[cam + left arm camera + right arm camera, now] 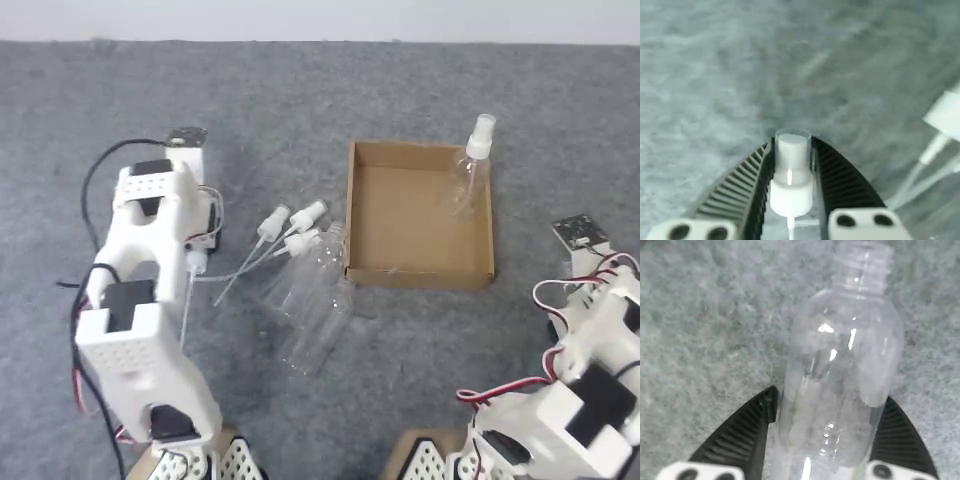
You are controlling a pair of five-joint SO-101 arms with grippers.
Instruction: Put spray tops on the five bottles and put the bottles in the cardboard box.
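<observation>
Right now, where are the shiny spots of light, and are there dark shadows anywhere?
Right wrist view: white glints on the clear bottle held in the right tool. Left wrist view: one small bright streak on the spray top in the left tool. High view: even light, only soft faint shadows around the cardboard box.

Gripping on both sides.
Pinches a spray top in the left gripper, a bottle in the right gripper.
</observation>
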